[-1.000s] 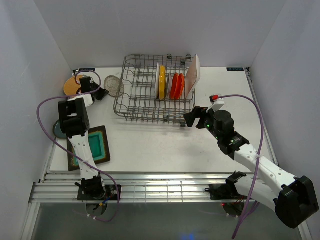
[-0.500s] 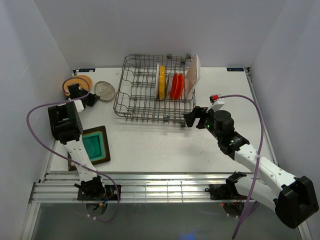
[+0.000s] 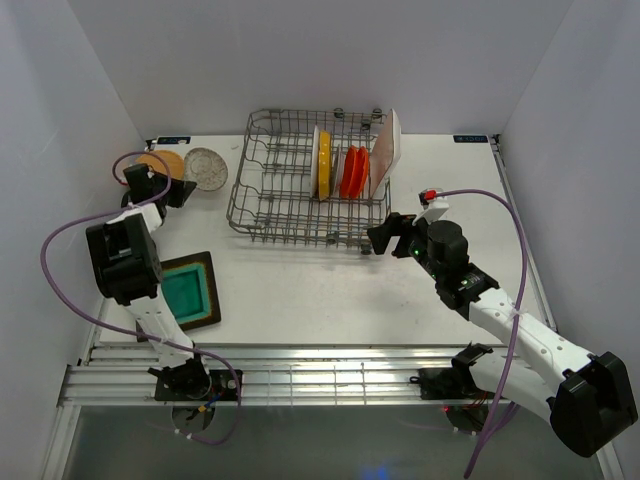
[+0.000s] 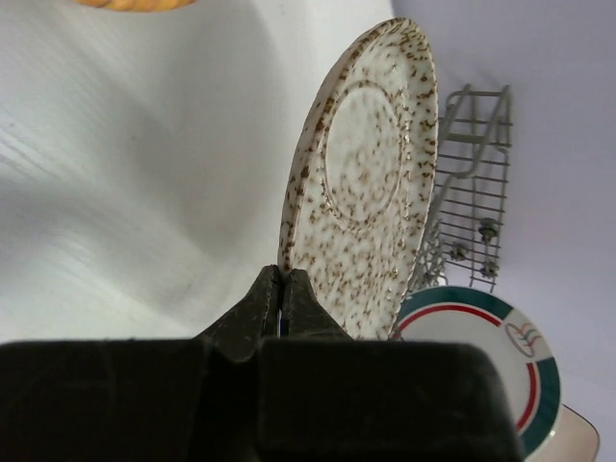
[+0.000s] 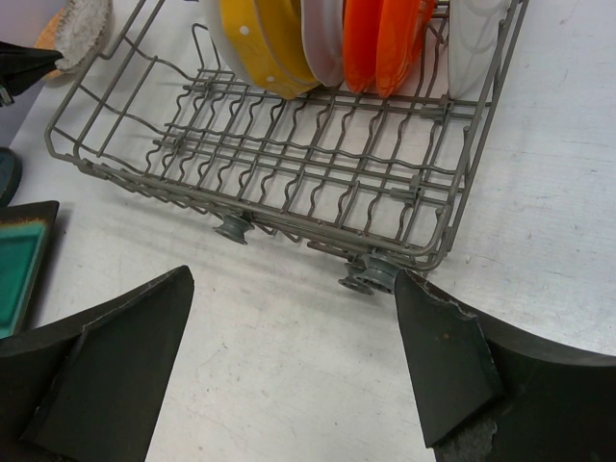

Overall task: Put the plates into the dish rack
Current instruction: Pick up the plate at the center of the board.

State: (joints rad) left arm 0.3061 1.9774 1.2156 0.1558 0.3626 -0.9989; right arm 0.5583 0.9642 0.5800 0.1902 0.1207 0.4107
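My left gripper (image 3: 168, 190) (image 4: 280, 289) is shut on the rim of a pale brown-speckled plate (image 3: 205, 167) (image 4: 371, 183), holding it tilted up at the table's far left, left of the dish rack (image 3: 290, 190) (image 4: 474, 183). The rack (image 5: 289, 164) holds a yellow plate (image 3: 323, 163) (image 5: 260, 43), a white one (image 5: 322, 38), orange-red ones (image 3: 352, 172) (image 5: 385, 43) and a white rectangular plate (image 3: 385, 152), all on edge. A wooden tan plate (image 3: 158, 162) lies behind my left gripper. A square teal brown-rimmed plate (image 3: 187, 290) lies near left. My right gripper (image 3: 385, 235) (image 5: 289, 356) hangs open before the rack's front right corner.
A white plate with green rim and red ring (image 4: 481, 346) shows beyond the speckled plate in the left wrist view. The edge of a dark teal plate (image 5: 5, 173) peeks in at the left of the right wrist view. White walls close in the left, back and right sides.
My left arm has carried the speckled plate up and a little leftward, away from the rack's left end toward the wooden plate. The right arm has not moved.
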